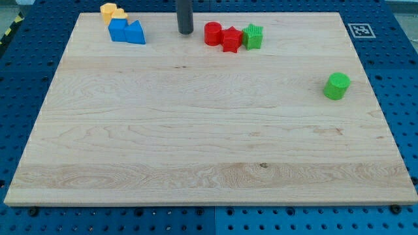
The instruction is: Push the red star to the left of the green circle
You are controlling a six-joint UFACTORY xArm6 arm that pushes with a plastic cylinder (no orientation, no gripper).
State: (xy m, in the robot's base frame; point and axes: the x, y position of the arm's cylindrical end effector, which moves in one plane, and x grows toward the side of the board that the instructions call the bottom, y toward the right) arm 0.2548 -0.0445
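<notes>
The red star [231, 38] lies near the view's top, between a red round block [213, 32] touching its left side and a green star-like block [253, 36] touching its right side. The green circle [337, 86] stands alone at the view's right, well below and to the right of the star. My tip [185, 31] rests on the board to the left of the red round block, a small gap away from it, and touches no block.
A blue block [126, 31] and an orange block [112, 12] sit together at the view's top left on the wooden board [209, 143]. A printed marker tag [360, 29] is at the board's top right corner.
</notes>
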